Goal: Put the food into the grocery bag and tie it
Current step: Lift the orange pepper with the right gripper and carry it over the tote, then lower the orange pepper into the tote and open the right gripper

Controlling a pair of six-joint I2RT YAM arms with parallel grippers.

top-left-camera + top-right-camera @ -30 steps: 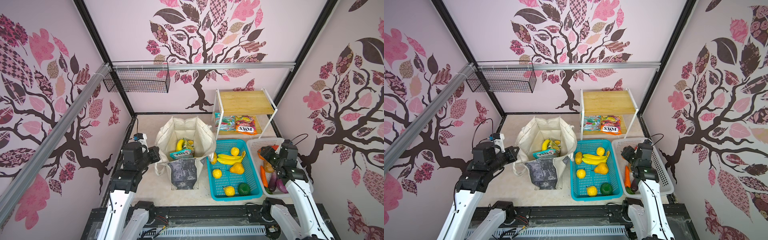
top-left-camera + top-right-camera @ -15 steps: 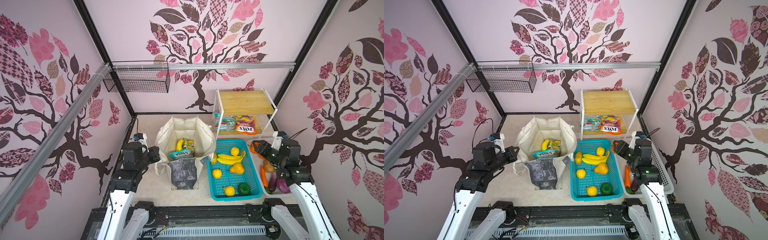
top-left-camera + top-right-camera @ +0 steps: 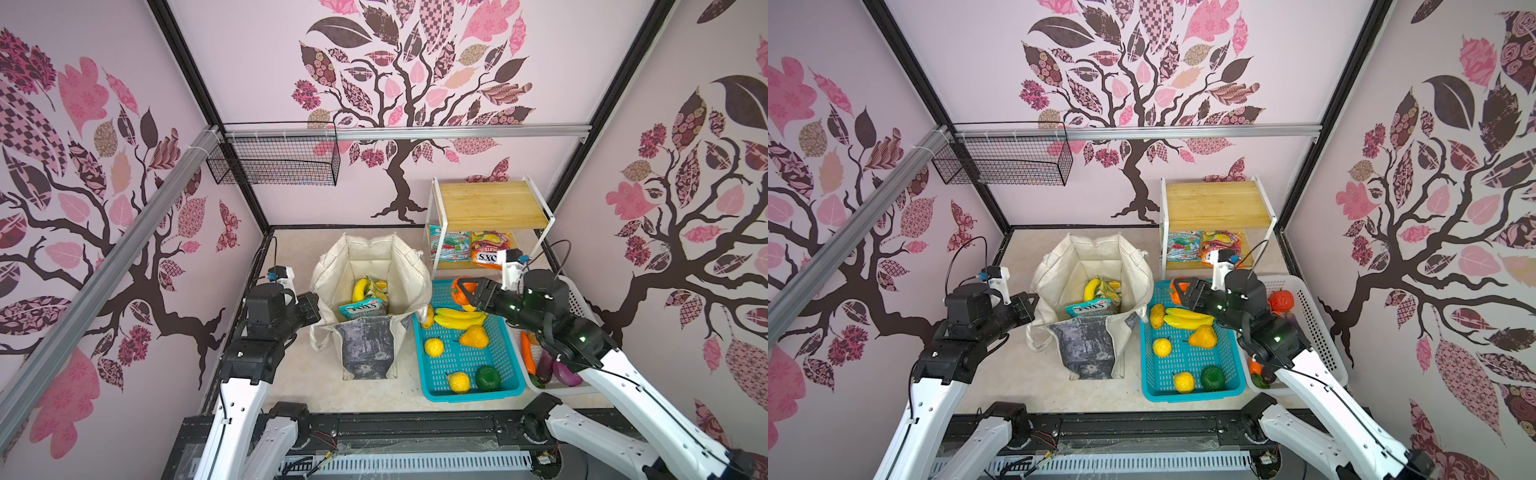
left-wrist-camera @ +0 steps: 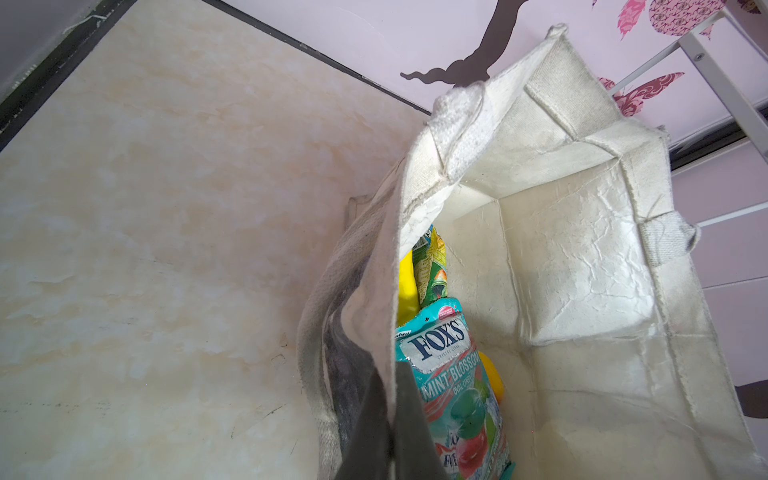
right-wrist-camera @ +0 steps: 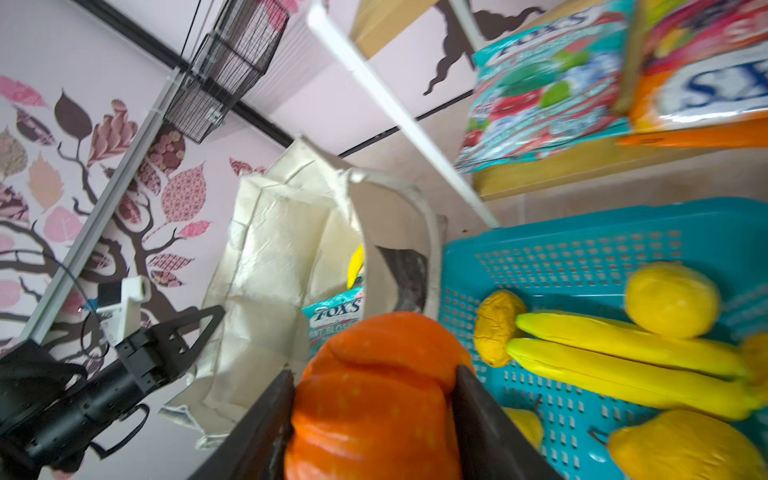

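The left arm (image 3: 249,361) bends low at the lower left in both top views. The left end effector (image 3: 314,308) is clenched on the left rim of the grocery bag (image 3: 370,257). The right arm (image 3: 582,340) stretches from the lower right toward the middle. The right end effector (image 5: 374,372) grips a bumpy orange toy vegetable (image 5: 374,415) over the upper left corner of the teal basket (image 3: 473,392).

The bag is soft cream cloth and stands open mid-frame on the pale, stone-look surface (image 3: 299,374). A shiny FOX'S packet (image 3: 363,309) and a yellow banana (image 3: 359,289) sit inside. Smooth yellow bananas (image 3: 459,318) lie in the holey plastic basket. The pink walls (image 3: 415,104) show trees.
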